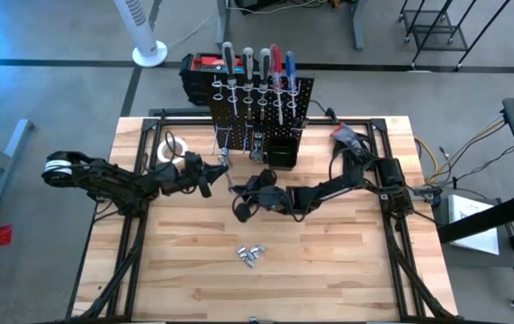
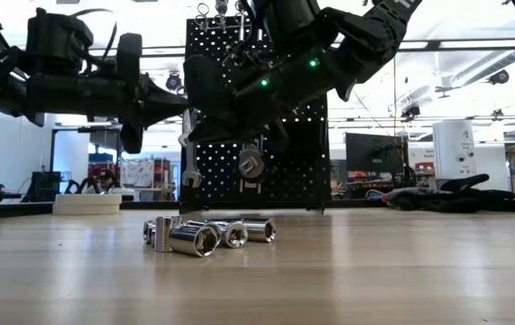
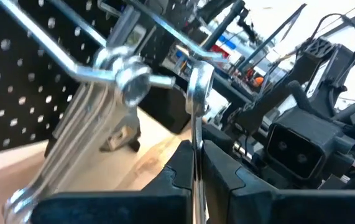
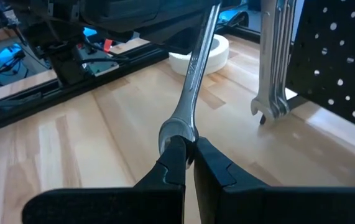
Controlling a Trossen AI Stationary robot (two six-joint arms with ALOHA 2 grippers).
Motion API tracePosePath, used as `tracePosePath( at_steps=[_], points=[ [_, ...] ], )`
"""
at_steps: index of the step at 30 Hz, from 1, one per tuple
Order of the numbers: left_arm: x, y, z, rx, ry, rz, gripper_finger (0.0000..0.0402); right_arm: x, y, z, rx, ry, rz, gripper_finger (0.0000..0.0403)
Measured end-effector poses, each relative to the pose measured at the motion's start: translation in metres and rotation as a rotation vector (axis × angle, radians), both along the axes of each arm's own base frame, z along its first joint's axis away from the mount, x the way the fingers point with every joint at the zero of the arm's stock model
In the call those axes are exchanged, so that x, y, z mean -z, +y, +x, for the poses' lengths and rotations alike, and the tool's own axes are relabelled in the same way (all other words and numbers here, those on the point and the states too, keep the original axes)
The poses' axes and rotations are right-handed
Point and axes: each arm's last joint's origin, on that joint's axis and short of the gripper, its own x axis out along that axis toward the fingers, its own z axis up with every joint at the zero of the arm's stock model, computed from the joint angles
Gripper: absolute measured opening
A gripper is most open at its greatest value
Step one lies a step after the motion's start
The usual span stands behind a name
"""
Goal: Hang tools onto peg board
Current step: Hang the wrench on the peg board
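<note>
At this moment you had a good part of the task already done: five screwdrivers (image 1: 255, 67) stood in the ring holders along the top of the peg board (image 1: 303, 94), and some wrenches (image 4: 275, 68) hung on a hook at its lower left part. One more silver wrench (image 4: 193, 74) was in work, just in front of the board. The left gripper (image 3: 196, 163) was clamped on one end of it, and the right gripper (image 4: 188, 152) was clamped on the other, open end, so both arms held the same tool between them (it looked like a handover, as I judge it). What remained was this wrench and the small pile of metal sockets (image 1: 251, 255), which lay on the table (image 1: 347, 279) well apart from the board.
</note>
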Motion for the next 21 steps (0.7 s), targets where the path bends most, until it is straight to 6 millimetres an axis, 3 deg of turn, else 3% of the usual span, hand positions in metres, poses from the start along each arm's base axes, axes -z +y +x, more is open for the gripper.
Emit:
tracePosePath(
  at_steps=[14, 21],
  points=[
    [0.003, 0.008, -0.001, -0.030, 0.016, -0.072, 0.0000, 0.001, 0.001, 0.000, 0.011, 0.006, 0.010, 0.0000],
    [-0.003, 0.013, 0.008, -0.070, 0.029, -0.072, 0.0000, -0.001, -0.001, 0.000, 0.027, -0.008, 0.007, 0.0000]
  ],
)
